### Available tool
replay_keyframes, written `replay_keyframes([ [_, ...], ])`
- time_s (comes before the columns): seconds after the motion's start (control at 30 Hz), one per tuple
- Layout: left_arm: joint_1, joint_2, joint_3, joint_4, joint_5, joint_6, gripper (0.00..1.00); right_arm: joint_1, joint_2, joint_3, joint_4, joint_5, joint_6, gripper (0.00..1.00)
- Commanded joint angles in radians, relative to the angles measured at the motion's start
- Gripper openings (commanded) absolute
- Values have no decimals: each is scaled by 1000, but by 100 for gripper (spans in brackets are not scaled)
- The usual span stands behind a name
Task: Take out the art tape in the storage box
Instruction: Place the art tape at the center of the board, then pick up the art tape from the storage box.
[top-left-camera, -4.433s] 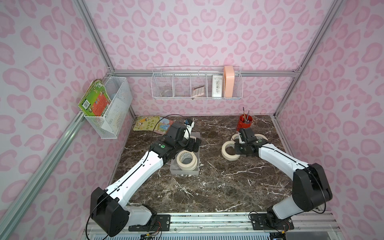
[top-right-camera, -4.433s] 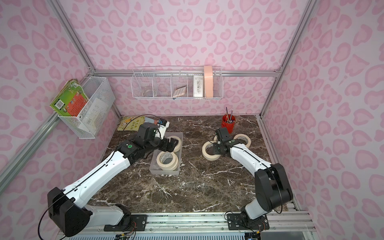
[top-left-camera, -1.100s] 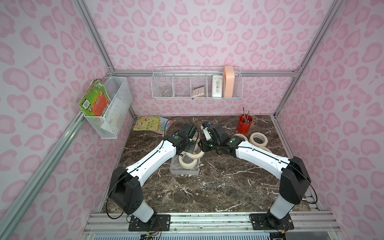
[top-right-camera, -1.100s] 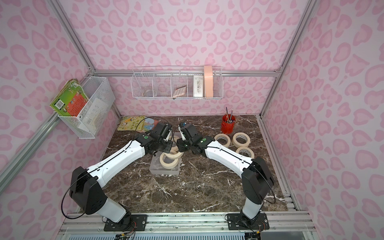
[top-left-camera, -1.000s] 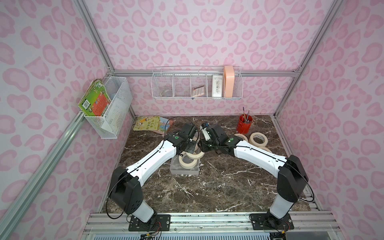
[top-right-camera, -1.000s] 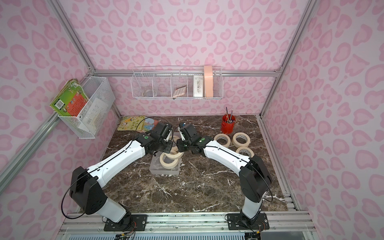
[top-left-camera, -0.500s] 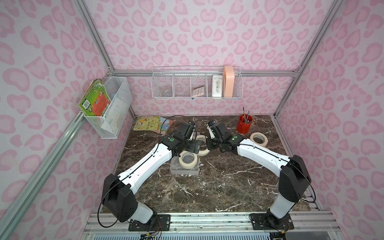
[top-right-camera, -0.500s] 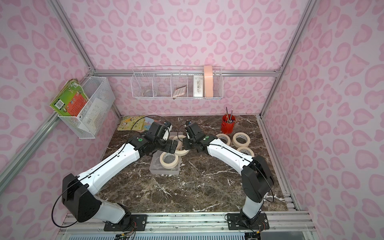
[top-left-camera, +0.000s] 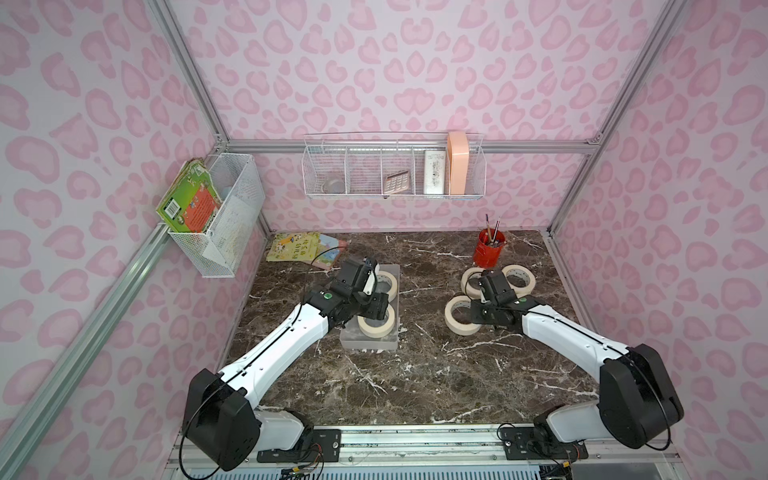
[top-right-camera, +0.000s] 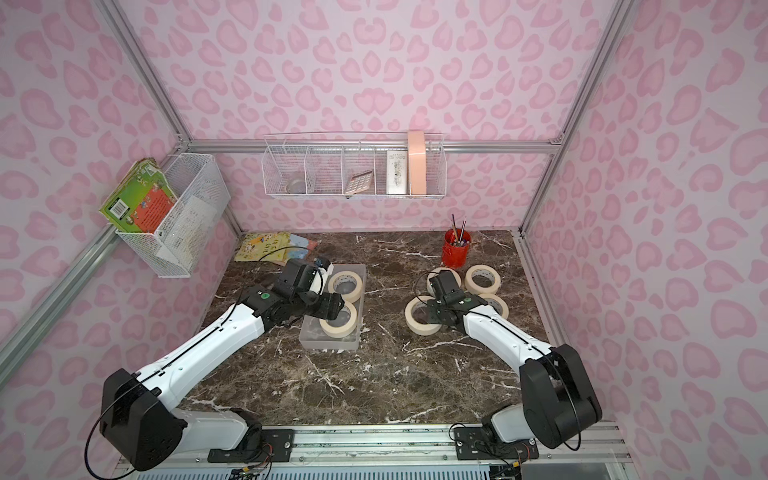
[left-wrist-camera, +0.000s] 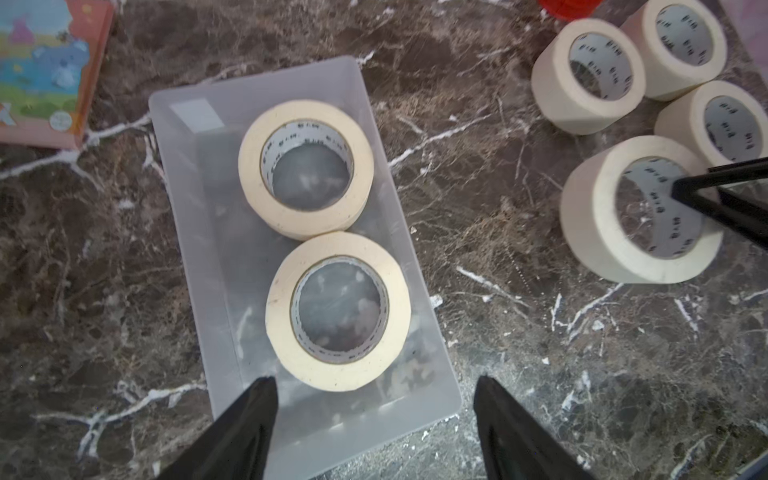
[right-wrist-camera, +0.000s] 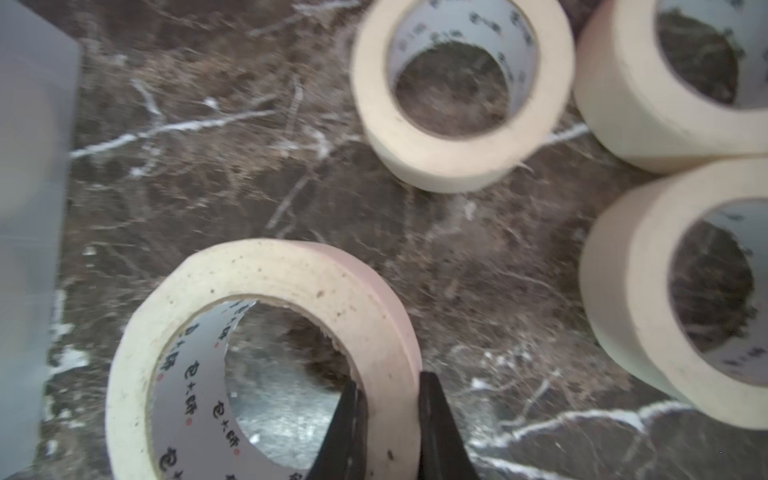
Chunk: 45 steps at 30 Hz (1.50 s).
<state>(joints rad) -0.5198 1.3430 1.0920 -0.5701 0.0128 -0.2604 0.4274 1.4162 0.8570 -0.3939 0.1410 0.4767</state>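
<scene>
The storage box (top-left-camera: 347, 338) (top-right-camera: 309, 336) (left-wrist-camera: 195, 166) lies left of the table's middle and holds two art tape rolls, a far one (top-left-camera: 388, 284) (left-wrist-camera: 305, 168) and a near one (top-left-camera: 376, 328) (left-wrist-camera: 338, 309). My left gripper (top-left-camera: 374, 309) (left-wrist-camera: 374, 382) hovers open just above the near roll and holds nothing. My right gripper (top-left-camera: 473, 318) (right-wrist-camera: 388, 386) is shut on the wall of another roll (top-left-camera: 457, 322) (top-right-camera: 417, 320) (right-wrist-camera: 257, 282), low over the table at the right, with one finger inside the ring and one outside. Three more rolls (top-right-camera: 482, 278) (right-wrist-camera: 457, 95) lie beside it.
A red cup with brushes (top-left-camera: 489, 253) stands behind the loose rolls. Picture books (top-left-camera: 305, 247) lie at the back left corner. White wire baskets hang on the back wall (top-left-camera: 395, 170) and the left wall (top-left-camera: 220, 212).
My right gripper has carried a roll from beside the box to the rolls at the right. My left gripper has let go of it, opened and drawn back over the box.
</scene>
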Motion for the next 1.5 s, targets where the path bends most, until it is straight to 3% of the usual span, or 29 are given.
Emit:
replay_keyframes([
  [0.0,18,-7,-48,6,18,-36,75,-61,-10,-48,58,5,-2,0],
  [0.23,39,15,-103,14,15,-57,73,-183,57,-91,143,-7,-38,0],
  [0.47,41,55,-118,36,33,-77,76,-214,110,-76,173,21,-53,0],
  [0.57,41,74,-119,44,38,-81,77,-208,65,-66,128,47,-70,38],
  [0.67,42,96,-116,45,27,-84,77,-186,-5,-22,45,95,-82,47],
  [0.87,42,133,-111,51,-18,-87,73,-116,-93,79,-38,61,-108,48],
  [1.2,42,240,-54,55,-146,-49,68,28,-62,105,-74,49,-98,47],
  [1.47,42,350,-14,90,-209,-40,61,70,-53,96,-69,32,-84,45],
])
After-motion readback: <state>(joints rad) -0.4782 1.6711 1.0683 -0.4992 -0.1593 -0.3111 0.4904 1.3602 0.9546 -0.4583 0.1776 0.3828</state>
